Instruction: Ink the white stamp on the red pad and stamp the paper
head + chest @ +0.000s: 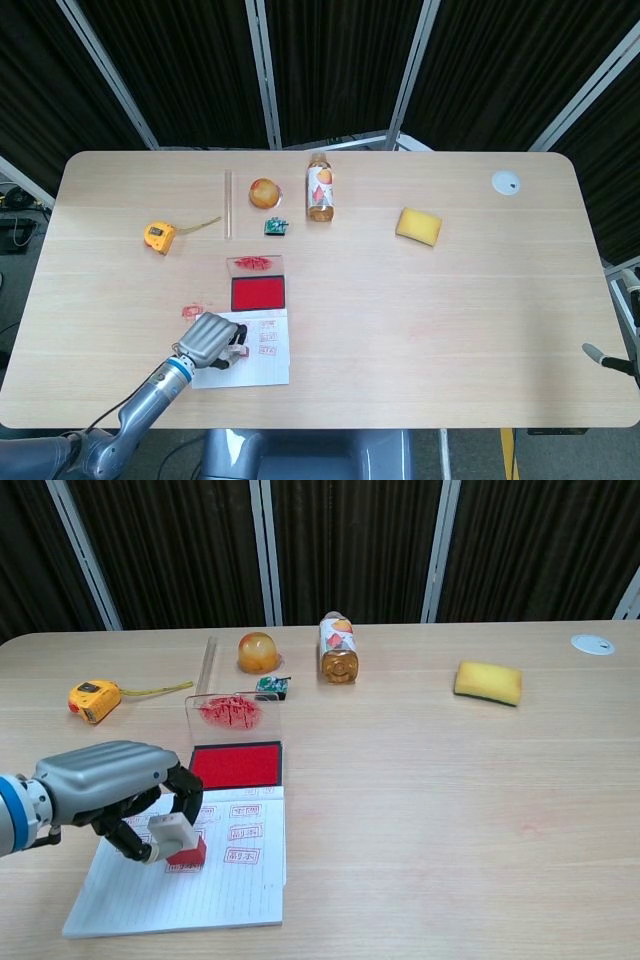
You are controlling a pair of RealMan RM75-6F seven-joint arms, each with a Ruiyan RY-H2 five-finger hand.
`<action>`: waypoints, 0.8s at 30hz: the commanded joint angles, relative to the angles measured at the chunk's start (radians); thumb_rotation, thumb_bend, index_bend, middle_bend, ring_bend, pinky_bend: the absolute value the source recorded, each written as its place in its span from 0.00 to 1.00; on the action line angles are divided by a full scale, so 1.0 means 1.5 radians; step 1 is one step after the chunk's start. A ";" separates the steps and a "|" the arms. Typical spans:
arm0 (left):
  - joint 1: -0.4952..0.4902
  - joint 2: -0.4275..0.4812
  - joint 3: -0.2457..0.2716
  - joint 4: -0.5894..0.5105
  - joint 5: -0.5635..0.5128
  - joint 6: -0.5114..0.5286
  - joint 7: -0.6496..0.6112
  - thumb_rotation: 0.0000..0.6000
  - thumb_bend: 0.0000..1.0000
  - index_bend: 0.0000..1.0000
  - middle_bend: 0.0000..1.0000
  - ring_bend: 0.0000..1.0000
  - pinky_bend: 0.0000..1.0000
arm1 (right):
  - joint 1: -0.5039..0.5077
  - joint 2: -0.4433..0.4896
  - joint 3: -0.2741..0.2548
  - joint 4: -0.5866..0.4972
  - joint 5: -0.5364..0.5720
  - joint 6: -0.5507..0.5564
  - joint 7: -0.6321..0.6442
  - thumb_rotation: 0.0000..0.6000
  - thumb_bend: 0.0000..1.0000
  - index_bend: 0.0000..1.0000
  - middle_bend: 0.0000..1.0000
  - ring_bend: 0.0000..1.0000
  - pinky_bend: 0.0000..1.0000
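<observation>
My left hand [105, 790] grips the white stamp [178, 839], its red face lifted just off the paper [215, 890] near the bench's front edge

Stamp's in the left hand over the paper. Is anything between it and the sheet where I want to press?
Nothing visible. The left hand holds the stamp directly above the paper, with only earlier red prints beneath.

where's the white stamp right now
In the chest view, low on the left: the left hand holds the white stamp just above the paper, just in front of the red pad.
</observation>
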 commanded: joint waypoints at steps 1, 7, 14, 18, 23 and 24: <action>-0.005 0.037 -0.018 -0.045 0.018 0.014 -0.020 1.00 0.44 0.57 0.55 0.82 0.93 | 0.000 -0.001 -0.001 -0.001 -0.001 0.000 -0.002 1.00 0.00 0.00 0.00 0.00 0.00; -0.007 0.105 -0.052 -0.105 0.020 0.040 -0.038 1.00 0.43 0.57 0.55 0.82 0.93 | 0.000 -0.002 -0.002 -0.003 -0.004 0.002 -0.007 1.00 0.00 0.00 0.00 0.00 0.00; -0.003 0.142 -0.067 -0.076 -0.029 0.029 -0.065 1.00 0.43 0.57 0.55 0.82 0.93 | -0.001 -0.003 -0.005 -0.007 -0.009 0.005 -0.012 1.00 0.00 0.00 0.00 0.00 0.00; 0.000 0.139 -0.064 -0.017 -0.057 0.003 -0.093 1.00 0.43 0.57 0.55 0.82 0.93 | -0.002 -0.004 -0.007 -0.009 -0.013 0.007 -0.017 1.00 0.00 0.00 0.00 0.00 0.00; 0.002 0.118 -0.056 0.081 -0.080 -0.039 -0.135 1.00 0.43 0.56 0.55 0.81 0.93 | -0.001 -0.008 -0.008 -0.009 -0.012 0.007 -0.026 1.00 0.00 0.00 0.00 0.00 0.00; 0.002 0.115 -0.055 0.094 -0.078 -0.044 -0.142 1.00 0.43 0.56 0.55 0.81 0.93 | 0.000 -0.009 -0.008 -0.009 -0.011 0.006 -0.028 1.00 0.00 0.00 0.00 0.00 0.00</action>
